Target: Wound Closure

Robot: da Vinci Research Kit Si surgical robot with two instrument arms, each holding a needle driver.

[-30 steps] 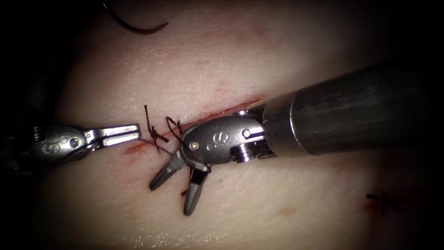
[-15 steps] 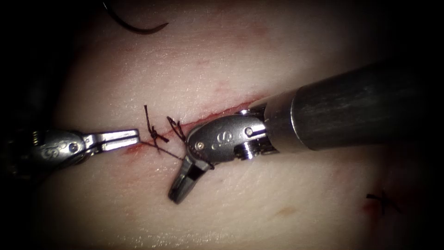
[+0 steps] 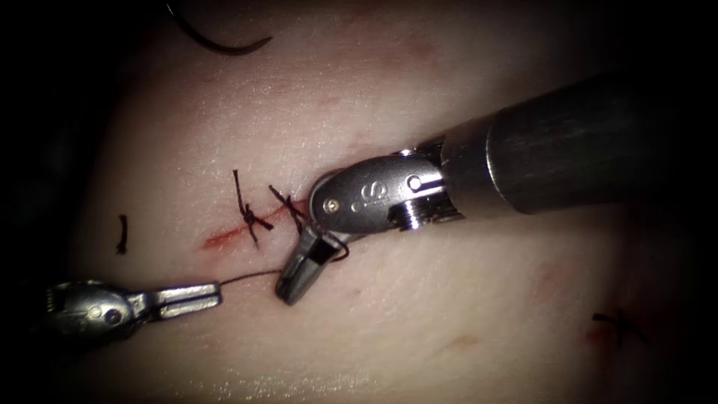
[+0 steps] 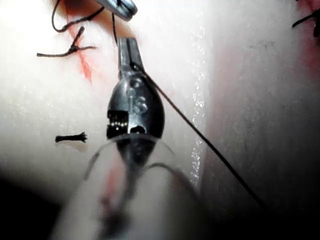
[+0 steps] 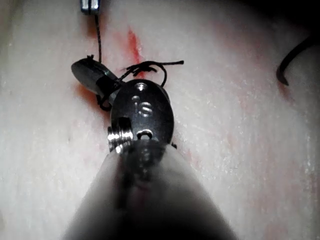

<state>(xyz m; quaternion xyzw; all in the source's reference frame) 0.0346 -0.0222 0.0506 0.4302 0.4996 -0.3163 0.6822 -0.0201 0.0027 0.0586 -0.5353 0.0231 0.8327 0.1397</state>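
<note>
My left tool (image 3: 213, 292) sits low on the left of the cut (image 3: 224, 238), jaws shut on the thread (image 3: 250, 279). The thread runs nearly taut from there to my right tool (image 3: 293, 284), whose jaws are shut on it just below the cut, with a loop around the jaw base. A tied knot (image 3: 250, 217) with short tails sits on the cut. The curved needle (image 3: 217, 43) lies free on the tissue far up on the left, held by neither tool. The left wrist view shows the left tool (image 4: 126, 45) gripping the thread (image 4: 200, 135). The right wrist view shows the right tool (image 5: 85, 72).
A short cut piece of thread (image 3: 121, 233) lies on the tissue left of the cut. Another dark stitch (image 3: 617, 323) sits at the far lower right. Red fluid marks the cut line. The right tool's thick shaft (image 3: 568, 157) crosses the right side.
The right tool's jaws went from open to shut on the thread. The left tool moved down and away from the knot, drawing the thread out; the right tool shifted slightly up and right.
</note>
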